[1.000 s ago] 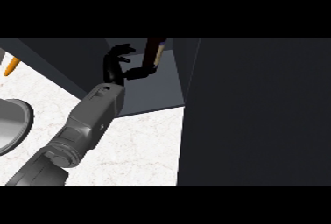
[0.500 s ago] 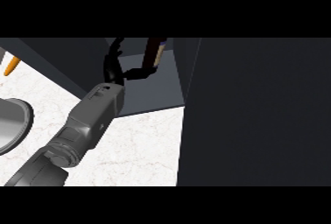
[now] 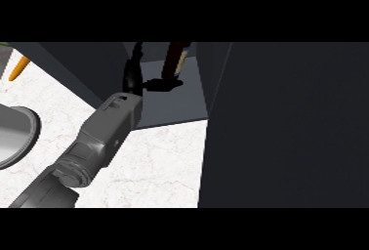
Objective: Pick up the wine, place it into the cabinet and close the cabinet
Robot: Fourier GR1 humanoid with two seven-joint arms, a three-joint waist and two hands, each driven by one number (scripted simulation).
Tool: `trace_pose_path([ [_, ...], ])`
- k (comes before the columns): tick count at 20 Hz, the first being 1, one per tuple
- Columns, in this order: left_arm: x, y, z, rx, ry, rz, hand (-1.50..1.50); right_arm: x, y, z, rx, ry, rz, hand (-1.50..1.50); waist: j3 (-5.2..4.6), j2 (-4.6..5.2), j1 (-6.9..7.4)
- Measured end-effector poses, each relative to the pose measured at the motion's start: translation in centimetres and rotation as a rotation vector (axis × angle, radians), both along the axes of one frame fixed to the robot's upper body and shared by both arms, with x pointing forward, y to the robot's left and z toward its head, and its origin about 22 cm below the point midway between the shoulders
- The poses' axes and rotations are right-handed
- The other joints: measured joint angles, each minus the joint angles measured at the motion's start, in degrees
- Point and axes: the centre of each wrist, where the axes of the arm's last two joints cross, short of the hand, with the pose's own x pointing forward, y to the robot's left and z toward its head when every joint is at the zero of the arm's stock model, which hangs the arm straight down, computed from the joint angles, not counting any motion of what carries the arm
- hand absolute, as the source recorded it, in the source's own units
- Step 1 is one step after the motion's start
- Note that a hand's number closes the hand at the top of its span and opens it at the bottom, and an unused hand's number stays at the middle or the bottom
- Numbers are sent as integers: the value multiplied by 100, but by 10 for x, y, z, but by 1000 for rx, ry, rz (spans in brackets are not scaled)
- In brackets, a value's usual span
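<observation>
The wine bottle, dark red-brown, stands upright inside the dark cabinet, near the top of the view. My left hand reaches into the cabinet just left of the bottle. Its fingers point straight up and its thumb sticks out sideways toward the bottle's lower part. The fingers do not wrap the bottle, so the hand is open. The grey left forearm runs in from the lower left. The bottle's top is cut off by the view's upper edge. My right hand does not show.
A large dark cabinet door panel fills the right half of the view. A grey metal container sits at the left edge of the white marble counter. An orange carrot-like object lies at the upper left.
The left hand's fingers, curled just left of the bottle before, have straightened. The bottle stays standing in the cabinet. The forearm has barely moved.
</observation>
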Motion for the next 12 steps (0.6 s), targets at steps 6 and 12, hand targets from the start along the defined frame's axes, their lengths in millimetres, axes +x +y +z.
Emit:
trace_pose_path([
  [6,0,-19,8,-186,-101,-232,-150,0,-2,-2,9,21,-22,-150,11,-97,242],
  [12,-1,-38,15,-370,-175,-379,-150,-2,-6,2,10,40,-67,-150,32,-218,480],
])
